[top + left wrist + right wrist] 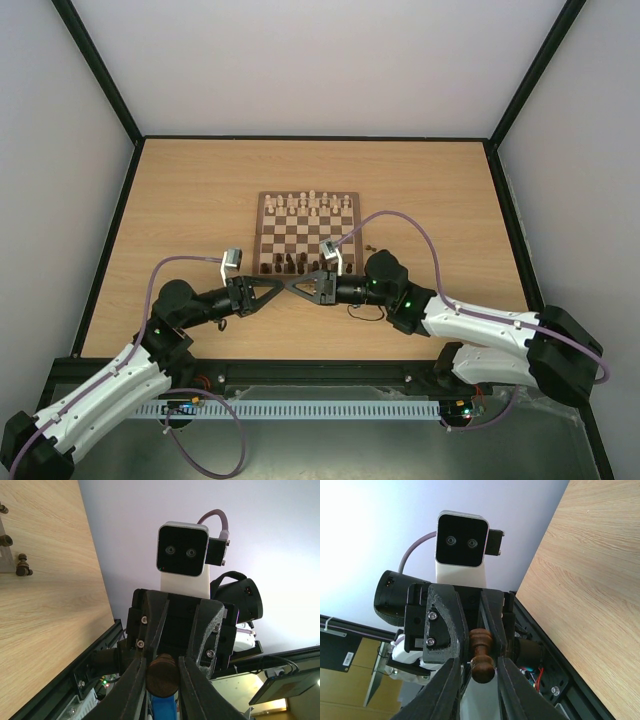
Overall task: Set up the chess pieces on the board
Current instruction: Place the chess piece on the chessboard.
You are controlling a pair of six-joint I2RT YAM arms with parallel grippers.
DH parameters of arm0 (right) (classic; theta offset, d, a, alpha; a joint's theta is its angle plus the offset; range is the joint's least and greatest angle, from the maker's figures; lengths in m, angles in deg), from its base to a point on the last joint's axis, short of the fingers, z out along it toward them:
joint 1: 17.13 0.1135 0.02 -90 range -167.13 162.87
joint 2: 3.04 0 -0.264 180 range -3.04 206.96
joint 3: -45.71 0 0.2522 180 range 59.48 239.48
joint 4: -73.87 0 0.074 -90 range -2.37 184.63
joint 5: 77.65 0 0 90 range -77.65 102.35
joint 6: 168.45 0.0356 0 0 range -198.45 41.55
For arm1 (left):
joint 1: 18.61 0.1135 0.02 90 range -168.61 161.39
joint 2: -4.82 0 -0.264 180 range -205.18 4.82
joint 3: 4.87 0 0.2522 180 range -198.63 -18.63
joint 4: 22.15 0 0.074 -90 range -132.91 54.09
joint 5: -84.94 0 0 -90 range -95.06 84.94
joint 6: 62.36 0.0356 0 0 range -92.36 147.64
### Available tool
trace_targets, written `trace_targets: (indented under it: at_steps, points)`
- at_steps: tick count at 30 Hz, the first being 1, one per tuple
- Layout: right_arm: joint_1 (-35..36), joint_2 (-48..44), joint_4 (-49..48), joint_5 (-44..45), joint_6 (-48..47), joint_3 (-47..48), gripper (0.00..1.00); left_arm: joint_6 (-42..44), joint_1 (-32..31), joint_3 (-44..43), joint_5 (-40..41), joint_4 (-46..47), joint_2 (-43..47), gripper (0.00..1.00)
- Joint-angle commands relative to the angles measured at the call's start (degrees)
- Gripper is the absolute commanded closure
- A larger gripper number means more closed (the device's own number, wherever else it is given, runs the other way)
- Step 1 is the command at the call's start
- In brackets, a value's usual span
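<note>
The board (262,232) lies mid-table, with pale chessmen (310,205) on its far rows and several dark chess pieces (285,264) on its near rows. Both grippers meet tip to tip just in front of the board's near edge. My left gripper (284,287) (162,682) is shut on the round base of a dark brown pawn (162,674). In the right wrist view the pawn (483,655) points its head at my right gripper (298,288) (481,682), whose fingers flank the head with small gaps on both sides.
A few loose dark pieces (370,243) lie on the table right of the board; they also show in the left wrist view (22,566). A thin black wire (365,313) lies by the right arm. The black frame rail (300,362) runs along the near table edge.
</note>
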Motion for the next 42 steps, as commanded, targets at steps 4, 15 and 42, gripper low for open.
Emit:
trace_targets:
  at_steps: [4, 15, 42]
  points:
    - [0.1, 1.0, -3.4, -1.5, 0.5, 1.9, 0.83, 0.0, -0.2, 0.7, -0.6, 2.2, -0.3, 0.92]
    - [0.1, 2.2, -4.5, -1.6, 0.9, 2.1, 0.85, -0.2, -0.3, 0.9, -1.0, 3.1, -0.7, 0.92]
    - [-12.5, -0.2, 74.6, 7.5, -26.7, 33.1, 0.96, 25.1, 0.1, -17.1, 11.1, -33.1, -1.7, 0.35]
